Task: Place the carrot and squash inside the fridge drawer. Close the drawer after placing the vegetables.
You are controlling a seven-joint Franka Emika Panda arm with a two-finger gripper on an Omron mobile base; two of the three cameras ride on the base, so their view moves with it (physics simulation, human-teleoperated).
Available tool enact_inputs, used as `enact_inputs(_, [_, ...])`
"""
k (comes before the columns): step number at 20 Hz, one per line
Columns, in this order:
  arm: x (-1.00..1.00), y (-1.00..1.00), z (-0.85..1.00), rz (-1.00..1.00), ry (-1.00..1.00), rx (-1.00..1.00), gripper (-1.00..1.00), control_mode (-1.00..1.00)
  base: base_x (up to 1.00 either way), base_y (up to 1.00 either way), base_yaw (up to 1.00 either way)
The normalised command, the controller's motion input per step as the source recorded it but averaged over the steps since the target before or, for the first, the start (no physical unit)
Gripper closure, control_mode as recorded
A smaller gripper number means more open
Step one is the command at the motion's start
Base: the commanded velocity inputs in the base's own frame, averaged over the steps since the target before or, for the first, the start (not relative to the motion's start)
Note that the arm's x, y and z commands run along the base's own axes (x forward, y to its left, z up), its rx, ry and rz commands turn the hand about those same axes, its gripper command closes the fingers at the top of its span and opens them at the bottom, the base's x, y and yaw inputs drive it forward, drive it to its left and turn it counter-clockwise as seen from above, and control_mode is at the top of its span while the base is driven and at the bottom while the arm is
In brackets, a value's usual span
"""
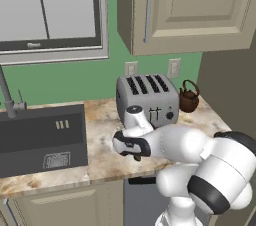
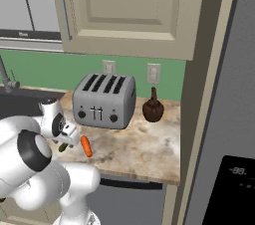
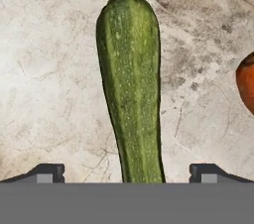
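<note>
The squash (image 3: 131, 84), dark green with pale speckles, lies flat on the marble counter (image 3: 49, 69), running lengthwise up the hand view. My gripper (image 3: 126, 173) hovers just above it, open, with one fingertip (image 3: 47, 172) on either side of its narrow end and well apart from it. The orange carrot (image 3: 246, 82) lies just to its right on the counter. In the right base view the carrot (image 2: 86, 146) rests in front of the toaster, with a bit of the squash (image 2: 63, 147) showing under my hand. The fridge drawer is out of view.
A silver four-slot toaster (image 1: 147, 100) stands behind the vegetables, with a brown kettle (image 1: 189, 96) to its right. The dark sink (image 1: 42, 135) lies to the left. The dark grey fridge (image 2: 234, 119) rises at the right, past a tall cabinet panel.
</note>
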Motion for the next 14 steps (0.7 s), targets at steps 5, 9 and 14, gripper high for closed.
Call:
enact_inputs(5, [0.1, 0.0, -0.24, 0.0, 0.0, 0.0, -1.0, -1.0, 0.0, 0.0, 0.0])
enact_inputs(9, [0.03, 0.1, -0.14, 0.0, 0.0, 0.0, 1.0, -1.0, 0.0, 0.0, 0.0])
enact_inputs(14, [0.0, 0.0, 0.0, 0.0, 0.0, 0.0, 1.0, -1.0, 0.0, 0.0, 0.0])
